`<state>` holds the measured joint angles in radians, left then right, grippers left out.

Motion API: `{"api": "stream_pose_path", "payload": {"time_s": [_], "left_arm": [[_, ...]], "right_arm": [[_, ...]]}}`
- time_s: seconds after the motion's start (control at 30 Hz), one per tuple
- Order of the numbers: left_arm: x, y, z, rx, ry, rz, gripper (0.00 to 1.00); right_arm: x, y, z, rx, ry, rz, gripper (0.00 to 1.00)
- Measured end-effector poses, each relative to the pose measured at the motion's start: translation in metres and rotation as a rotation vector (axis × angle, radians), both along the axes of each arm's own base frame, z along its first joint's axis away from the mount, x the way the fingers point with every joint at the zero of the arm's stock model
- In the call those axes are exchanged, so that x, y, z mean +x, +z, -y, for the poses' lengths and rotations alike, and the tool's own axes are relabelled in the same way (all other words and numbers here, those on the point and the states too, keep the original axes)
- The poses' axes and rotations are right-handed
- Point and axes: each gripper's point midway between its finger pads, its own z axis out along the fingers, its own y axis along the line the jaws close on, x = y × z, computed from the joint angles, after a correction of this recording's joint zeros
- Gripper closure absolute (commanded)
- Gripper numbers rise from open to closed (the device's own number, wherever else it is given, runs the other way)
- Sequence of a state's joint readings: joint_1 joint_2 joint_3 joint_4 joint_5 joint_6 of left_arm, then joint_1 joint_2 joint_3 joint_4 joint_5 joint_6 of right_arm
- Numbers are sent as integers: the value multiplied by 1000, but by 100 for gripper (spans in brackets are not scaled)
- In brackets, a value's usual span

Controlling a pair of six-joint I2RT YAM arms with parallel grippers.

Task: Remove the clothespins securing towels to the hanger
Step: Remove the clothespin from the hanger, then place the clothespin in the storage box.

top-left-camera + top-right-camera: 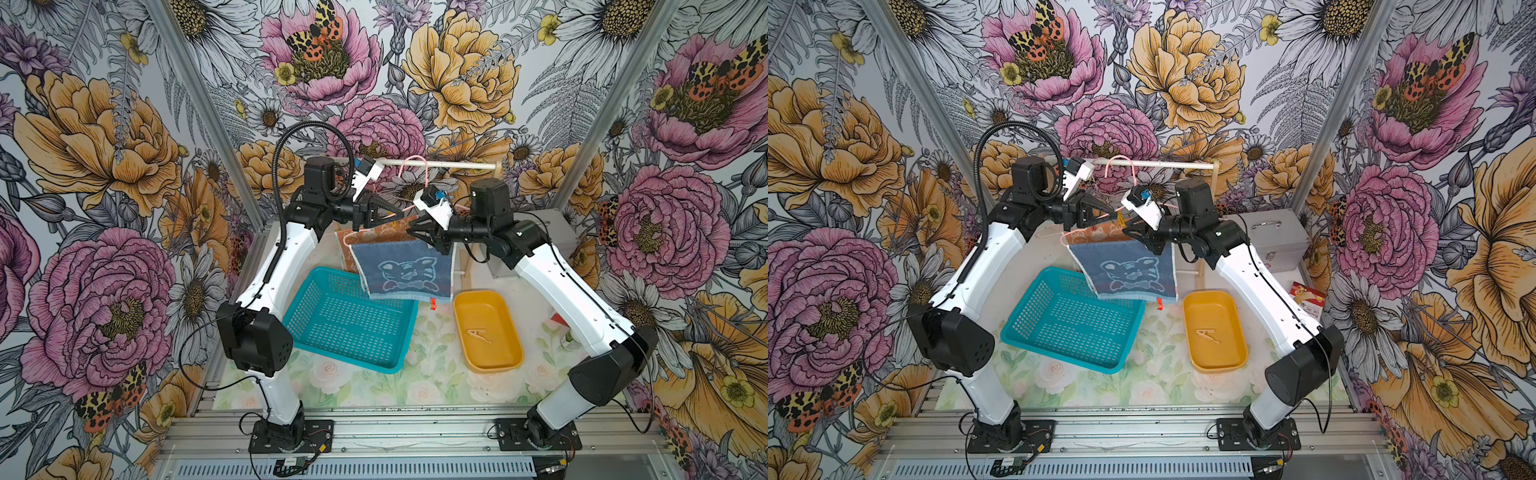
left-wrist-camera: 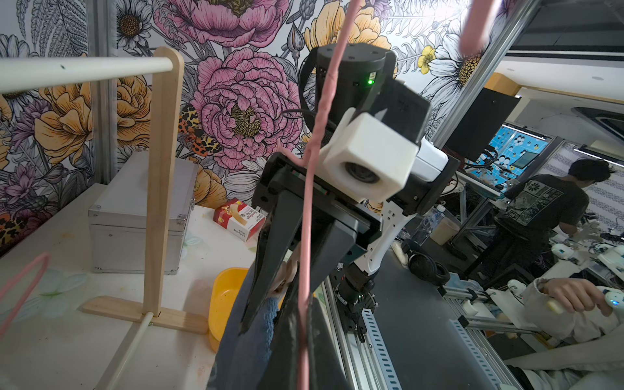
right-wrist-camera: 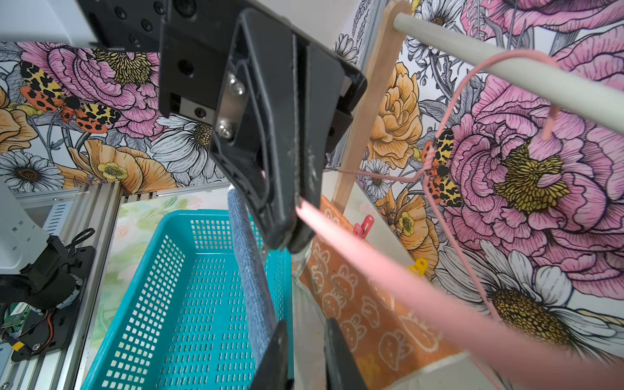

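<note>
The left gripper (image 3: 292,241) clenches the pink hanger (image 3: 371,251) bearing two towels, blue towel (image 1: 405,266) before orange towel (image 3: 347,304), one red clothespin (image 3: 363,225) and one yellow clothespin (image 3: 418,266) upright along the orange edge, while the right gripper (image 3: 307,337) straddles perhaps a wooden clothespin (image 2: 286,275), though whether it grips I cannot tell, and a second wooden clothespin (image 1: 480,336) lies flat in the yellow tray (image 1: 471,309).

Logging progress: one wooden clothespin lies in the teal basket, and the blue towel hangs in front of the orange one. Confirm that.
One detail is wrong. The clothespin lies in the yellow tray, not in the basket, as both top views show. The blue towel does hang in front of the orange towel.
</note>
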<state>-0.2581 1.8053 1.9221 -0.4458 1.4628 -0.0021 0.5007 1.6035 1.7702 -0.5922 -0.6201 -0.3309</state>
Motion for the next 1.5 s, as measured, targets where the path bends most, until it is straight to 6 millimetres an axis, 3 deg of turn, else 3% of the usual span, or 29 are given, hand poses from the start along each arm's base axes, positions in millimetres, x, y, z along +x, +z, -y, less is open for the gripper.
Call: {"api": "stream_pose_path", "payload": {"time_s": [0.2,0.47,0.7,0.93,1.0,1.1,1.27,1.5], "left_arm": [[9,-7,3,0,-1,0,100],[25,-20,2,26,54,-38,100],[33,-21,-6,32,92,-36,100],[37,-13,-19,41,165,-12,100],[34,-7,-22,40,180,5,100],[26,4,-26,35,195,34,100],[16,19,-28,27,205,73,100],[9,24,-25,25,206,90,100]], "right_arm": [[-2,2,2,4,-26,-21,100],[-9,34,1,92,-33,24,100],[-9,30,3,88,-60,27,100],[-33,18,39,87,-186,17,100],[-40,4,53,88,-250,-7,100],[-46,-32,78,83,-367,-71,100],[-47,-118,122,53,-588,-241,100],[-47,-234,162,-14,-838,-474,100]]}}
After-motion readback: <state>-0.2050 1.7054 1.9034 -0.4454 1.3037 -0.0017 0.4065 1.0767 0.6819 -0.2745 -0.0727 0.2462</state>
